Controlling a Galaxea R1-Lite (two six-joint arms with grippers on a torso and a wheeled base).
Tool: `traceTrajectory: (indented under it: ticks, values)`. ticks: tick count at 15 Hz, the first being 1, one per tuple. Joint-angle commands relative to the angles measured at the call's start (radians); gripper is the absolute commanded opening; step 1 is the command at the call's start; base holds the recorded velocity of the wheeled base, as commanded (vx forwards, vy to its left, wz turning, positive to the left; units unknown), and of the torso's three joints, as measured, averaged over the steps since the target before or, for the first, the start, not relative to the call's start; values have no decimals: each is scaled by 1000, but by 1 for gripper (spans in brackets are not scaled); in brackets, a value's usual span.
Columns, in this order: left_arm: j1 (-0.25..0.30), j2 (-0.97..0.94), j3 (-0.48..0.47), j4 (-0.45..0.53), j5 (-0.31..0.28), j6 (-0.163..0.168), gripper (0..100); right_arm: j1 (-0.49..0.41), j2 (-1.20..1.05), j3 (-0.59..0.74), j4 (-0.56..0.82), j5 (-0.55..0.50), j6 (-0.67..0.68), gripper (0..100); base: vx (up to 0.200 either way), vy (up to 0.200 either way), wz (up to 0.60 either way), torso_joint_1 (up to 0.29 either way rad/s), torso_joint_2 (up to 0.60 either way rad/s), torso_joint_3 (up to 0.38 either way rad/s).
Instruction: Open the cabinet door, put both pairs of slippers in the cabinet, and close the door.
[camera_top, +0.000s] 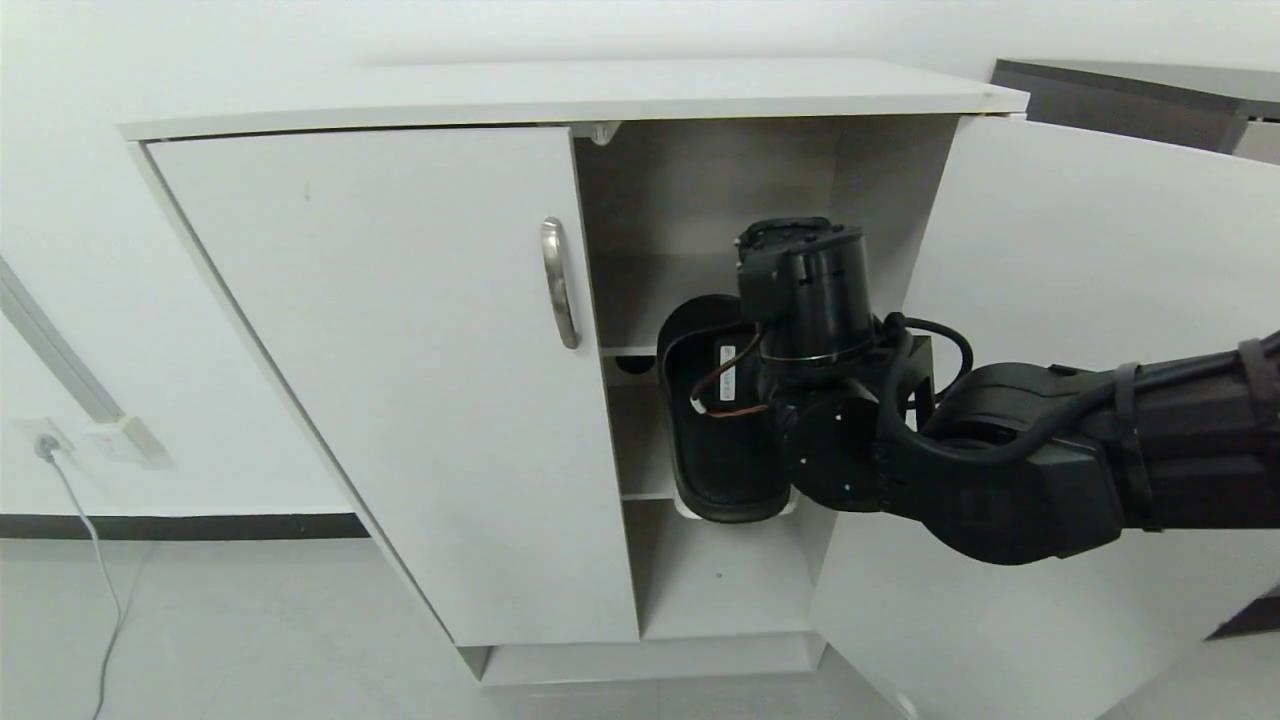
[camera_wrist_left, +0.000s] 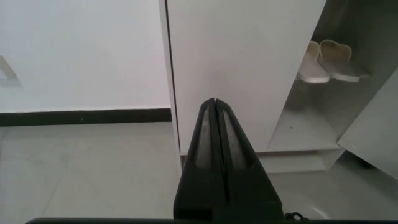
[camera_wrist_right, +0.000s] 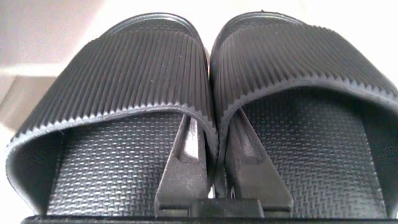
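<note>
Right gripper (camera_wrist_right: 214, 134) pinches black slippers (camera_wrist_right: 143, 74) by their adjoining inner straps, so one grasp carries both, inside the open cabinet (camera_top: 560, 95). White slippers (camera_wrist_left: 329, 62) shelved. Left gripper (camera_wrist_left: 215, 106) idle, jaws together and empty.

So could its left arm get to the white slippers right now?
Probably not: the right arm and the black slippers it holds crowd the opening before the white slippers, and the left door is shut.
</note>
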Motion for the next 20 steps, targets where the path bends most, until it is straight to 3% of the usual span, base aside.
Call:
traceTrajectory:
  ticks: [1, 6, 13, 17, 20]
  values:
    - [0, 1, 0, 0, 1, 0, 0, 1, -10, 2, 0, 0, 0, 0, 200, 0, 0, 7, 2, -2]
    - [0, 1, 0, 0, 2, -1, 0, 11, -24, 19, -1, 0, 0, 0, 200, 0, 0, 1, 3, 1]
    - [0, 1, 0, 0, 2, 2, 0, 37, -6, 7, 5, 2, 28, 0, 0, 0, 0, 0, 0, 0]
    - [0, 1, 0, 0, 2, 3, 0, -23, 75, -78, 15, 5, 29, 0, 0, 0, 0, 0, 0, 0]
    - [0, 1, 0, 0, 2, 3, 0, -77, 128, -171, 58, 77, 32, 0, 0, 0, 0, 0, 0, 0]
